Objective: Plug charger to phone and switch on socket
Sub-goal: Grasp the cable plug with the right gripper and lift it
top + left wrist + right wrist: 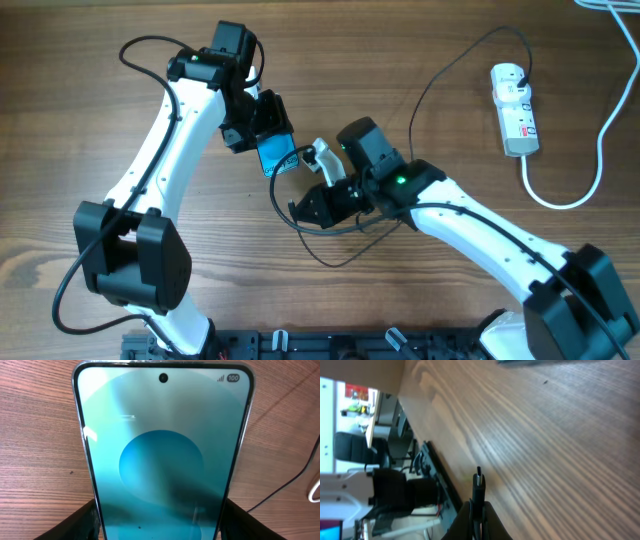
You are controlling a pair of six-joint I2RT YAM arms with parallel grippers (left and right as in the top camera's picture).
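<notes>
The phone [277, 153], with a bright turquoise screen, is held off the table between the fingers of my left gripper [262, 140]. It fills the left wrist view [162, 455], with a black finger on each side of its lower edge [160, 527]. My right gripper [300, 211] sits just right of and below the phone, shut on the charger's small plug tip [478, 482], which sticks out beyond the fingers [479, 512]. The thin black charger cable [425, 85] runs up to the white socket [515, 108] at the far right.
A thick white lead [590, 185] loops from the socket toward the right edge. The slack black cable loops on the table below the right gripper [330, 258]. The table's near edge and equipment beyond it show in the right wrist view [427, 475].
</notes>
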